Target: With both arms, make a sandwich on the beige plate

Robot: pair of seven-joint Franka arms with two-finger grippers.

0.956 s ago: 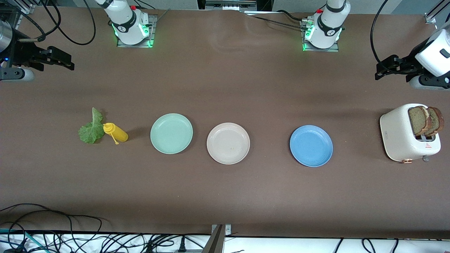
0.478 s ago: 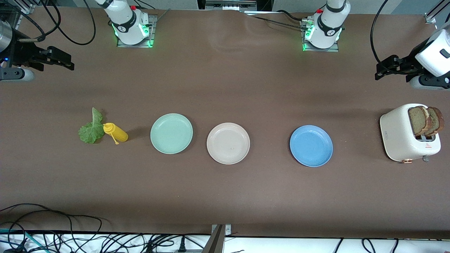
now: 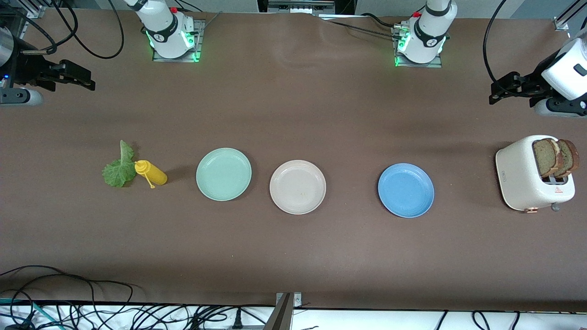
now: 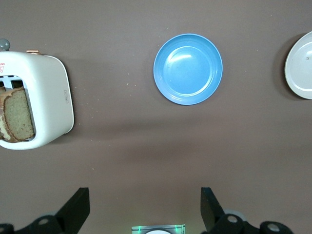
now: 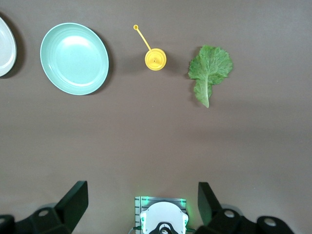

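Three plates lie in a row on my desk (image 3: 293, 256): the green plate (image 3: 224, 174) toward the right arm's end, the beige plate (image 3: 297, 186) in the middle with nothing on it, the blue plate (image 3: 406, 190) toward the left arm's end. Two bread slices (image 3: 556, 157) stand upright in the white toaster (image 3: 527, 176) at the left arm's end. The lettuce leaf (image 3: 118, 167) lies flat at the right arm's end, near the yellow bottle (image 3: 151, 173) but not touching it. My left tool (image 3: 500, 89) hangs over the desk above the toaster's end, fingers spread wide, holding nothing. My right tool (image 3: 82, 78) hangs over the lettuce's end, likewise wide open and empty.
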